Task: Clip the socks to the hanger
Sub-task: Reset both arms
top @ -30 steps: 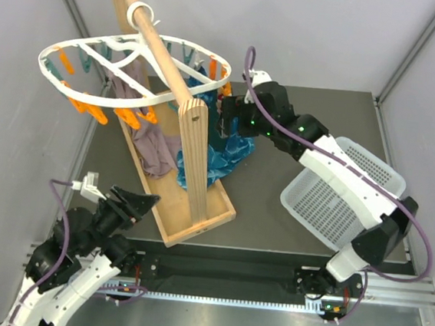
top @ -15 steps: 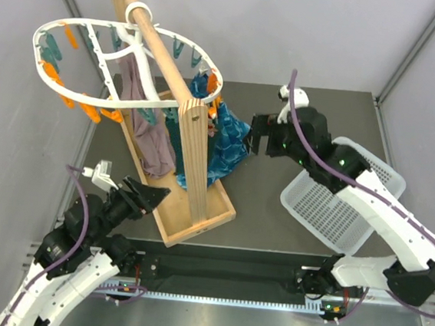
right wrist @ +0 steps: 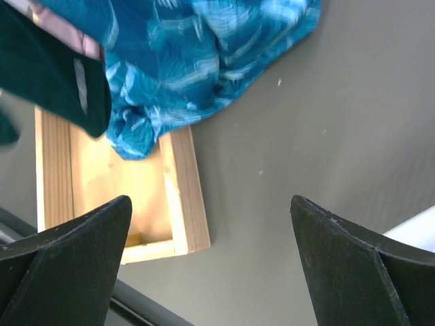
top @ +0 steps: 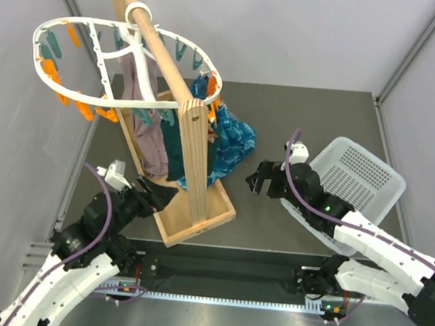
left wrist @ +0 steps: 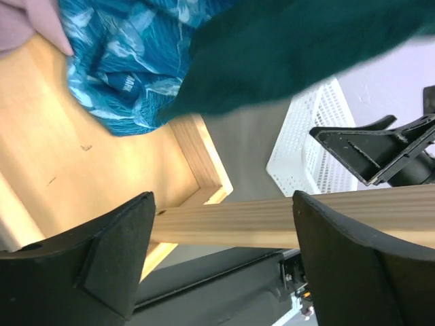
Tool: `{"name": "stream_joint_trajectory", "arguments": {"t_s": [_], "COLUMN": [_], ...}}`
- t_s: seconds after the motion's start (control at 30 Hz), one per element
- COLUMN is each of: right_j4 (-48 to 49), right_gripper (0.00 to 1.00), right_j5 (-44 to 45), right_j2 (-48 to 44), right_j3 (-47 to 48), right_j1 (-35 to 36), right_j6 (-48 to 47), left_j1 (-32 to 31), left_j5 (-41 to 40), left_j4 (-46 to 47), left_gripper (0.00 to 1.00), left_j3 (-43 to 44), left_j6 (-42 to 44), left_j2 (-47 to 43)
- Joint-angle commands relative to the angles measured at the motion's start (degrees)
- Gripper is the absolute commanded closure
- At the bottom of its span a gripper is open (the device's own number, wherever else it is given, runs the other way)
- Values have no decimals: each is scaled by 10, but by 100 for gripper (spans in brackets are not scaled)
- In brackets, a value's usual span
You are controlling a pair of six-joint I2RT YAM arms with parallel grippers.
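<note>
The left claw (top: 166,195) was held spread and empty. In its wrist view the wooden post (left wrist: 285,221) was seen crossing between its fingers (left wrist: 115,258), but it could not be told whether the post was straddled or merely lay beyond them. The right claw (top: 256,180) was likewise spread, nothing was pinched in it, and it was held above the bare grey surface (top: 300,109).

In the top view, the post stood at 3 o'clock of the left claw, rising from a wooden tray (top: 205,212). At 12 o'clock of that claw, the socks (top: 175,140) were seen as dark teal fabric hanging just beside the post, below the white ring of the hanger (top: 100,21). The hanger itself was hooked over a wooden pole (top: 149,29). A mauve-grey cloth (top: 147,137) hung at 9 o'clock of the socks, and a blue mottled cloth (top: 231,137) at 3 o'clock. A white basket (top: 355,176) lay at 3 o'clock of the right claw, well apart from the hanger.

The pegs holding the teal fabric were hidden, and the number of socks hanging could not be counted. No loose sock was seen on the surface or in the basket. The clipping was therefore judged to be largely or wholly done.
</note>
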Motion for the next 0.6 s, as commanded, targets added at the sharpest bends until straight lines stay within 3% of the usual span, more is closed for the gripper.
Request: {"name": "stream_joint_trajectory", "arguments": {"t_s": [0.0, 0.1, 0.2, 0.4, 0.5, 0.57], "right_j4": [142, 241, 284, 219, 186, 157], "right_gripper": [0, 0, 0, 0, 0, 0], "right_j5": [-49, -90, -62, 12, 15, 6], "right_j2": [-29, -107, -174, -320, -405, -440], "right_j3": [-64, -153, -238, -342, -388, -404], "right_j1": [6, 22, 23, 23, 24, 24], "right_j6": [30, 36, 72, 145, 175, 187], "left_j1": [-1, -1, -1, -1, -1, -2], "left_j5": [34, 74, 138, 229, 232, 244], "left_j4": [131, 224, 285, 506, 708, 722], "left_gripper": [12, 9, 9, 8, 9, 10], "left_j3": [-53, -125, -153, -287, -399, -410], "left_j6": [14, -13, -28, -129, -218, -206], "left_j2": [-24, -94, -82, -105, -105, -103]}}
